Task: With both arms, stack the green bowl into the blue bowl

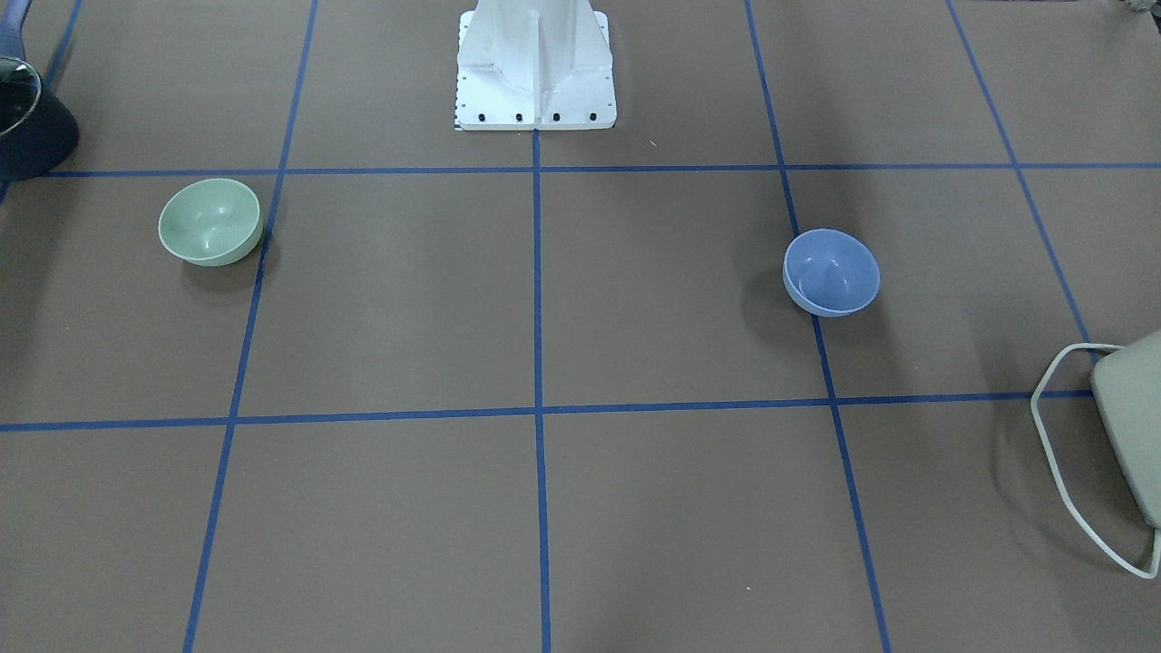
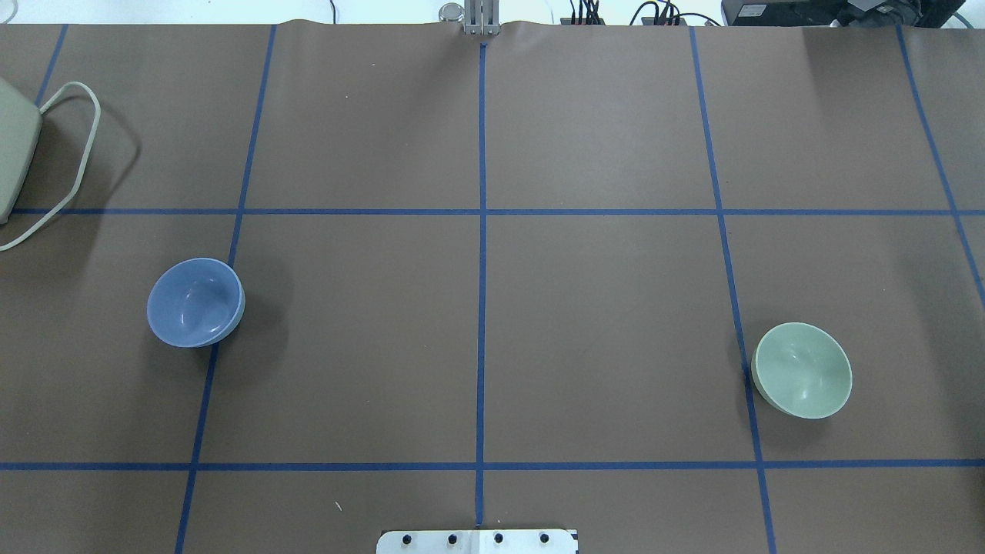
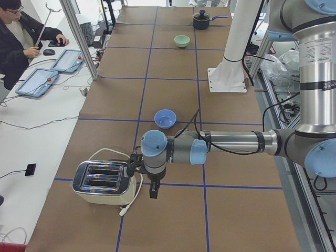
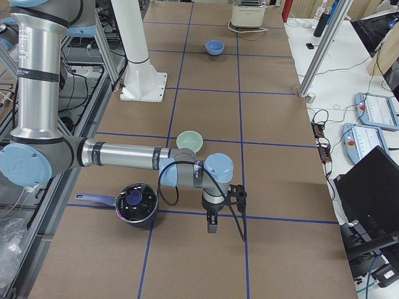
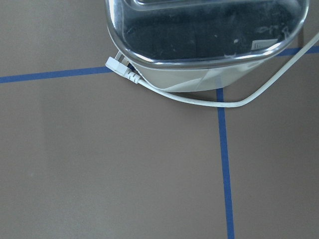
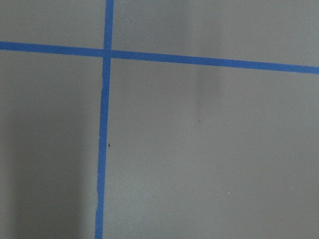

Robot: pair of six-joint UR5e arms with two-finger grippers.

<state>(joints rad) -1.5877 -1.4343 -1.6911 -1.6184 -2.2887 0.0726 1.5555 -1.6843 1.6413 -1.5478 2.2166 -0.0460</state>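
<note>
The green bowl (image 1: 210,222) stands upright and empty on the robot's right side of the table; it also shows in the overhead view (image 2: 802,370). The blue bowl (image 1: 832,272) stands upright and empty on the robot's left side, also in the overhead view (image 2: 195,302). The bowls are far apart. The left gripper (image 3: 153,191) hangs above the table beside a toaster, well short of the blue bowl (image 3: 165,118). The right gripper (image 4: 212,225) hangs above the table in front of the green bowl (image 4: 189,141). Both grippers show only in side views, so I cannot tell whether they are open or shut.
A toaster (image 3: 102,181) with a white cord lies at the table's left end and fills the top of the left wrist view (image 5: 199,35). A dark pot (image 4: 137,202) with a handle stands at the right end. The white pedestal (image 1: 535,73) stands mid-table at the robot's side.
</note>
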